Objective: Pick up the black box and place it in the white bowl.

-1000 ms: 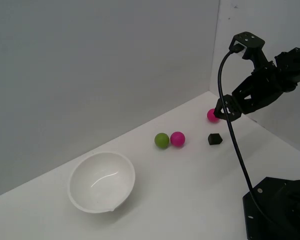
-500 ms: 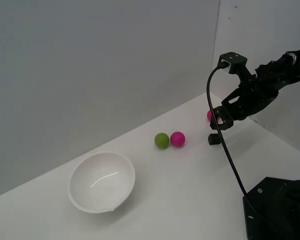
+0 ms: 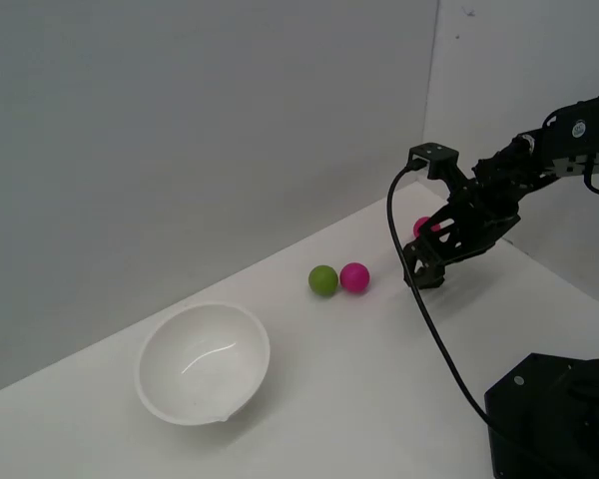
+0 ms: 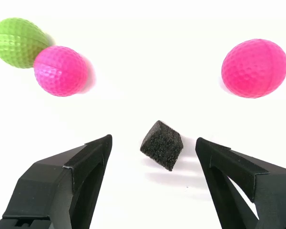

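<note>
The black box (image 4: pixel 162 144) is a tiny matte cube lying on the white table, and it sits between my two fingers without touching either. My gripper (image 4: pixel 153 144) is open, with one finger (image 4: pixel 86 164) on each side of the box. In the exterior view the gripper (image 3: pixel 424 271) is low over the table at the right, and the box is hidden behind it. The white bowl (image 3: pixel 204 361) stands empty, far off toward the exterior view's left.
A green ball (image 3: pixel 322 280) and a pink ball (image 3: pixel 354 276) touch each other just left of the gripper in the exterior view. Another pink ball (image 3: pixel 422 227) lies behind the arm. A black cable hangs down to the robot base (image 3: pixel 554 414).
The arm has come down and moved toward the exterior view's left, bringing the open gripper over the black box, which now hides it in the exterior view.
</note>
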Motion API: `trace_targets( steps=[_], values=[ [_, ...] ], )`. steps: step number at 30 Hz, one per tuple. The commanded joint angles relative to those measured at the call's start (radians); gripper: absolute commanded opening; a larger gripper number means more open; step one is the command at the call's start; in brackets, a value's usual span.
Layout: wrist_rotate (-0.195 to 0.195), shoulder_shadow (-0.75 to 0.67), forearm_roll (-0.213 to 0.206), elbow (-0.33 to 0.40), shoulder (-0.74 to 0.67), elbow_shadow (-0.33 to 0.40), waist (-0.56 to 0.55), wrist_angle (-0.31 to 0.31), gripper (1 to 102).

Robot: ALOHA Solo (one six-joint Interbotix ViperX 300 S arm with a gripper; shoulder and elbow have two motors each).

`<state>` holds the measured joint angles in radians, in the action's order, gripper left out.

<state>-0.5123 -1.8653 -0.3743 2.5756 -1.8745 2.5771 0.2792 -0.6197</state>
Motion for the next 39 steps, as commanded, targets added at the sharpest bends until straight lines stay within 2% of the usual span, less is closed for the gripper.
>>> trace_targets(
  steps=[1, 21, 23, 27, 29, 36, 39],
  values=[
    [-0.005, -0.008, -0.026, -0.005, 0.0, -0.005, 0.009, -0.006, 100],
    [-0.006, 0.038, -0.026, -0.011, 0.046, -0.012, 0.011, -0.008, 98],
    [-0.006, 0.043, -0.026, -0.011, 0.051, -0.014, 0.011, -0.008, 91],
    [-0.006, 0.051, -0.026, -0.012, 0.06, -0.015, 0.009, -0.012, 60],
    [-0.006, 0.051, -0.026, -0.012, 0.06, -0.015, 0.011, -0.012, 48],
    [-0.006, 0.052, -0.026, -0.014, 0.061, -0.017, 0.011, -0.012, 36],
    [-0.005, 0.051, -0.026, -0.014, 0.061, -0.017, 0.011, -0.012, 34]
  ],
)
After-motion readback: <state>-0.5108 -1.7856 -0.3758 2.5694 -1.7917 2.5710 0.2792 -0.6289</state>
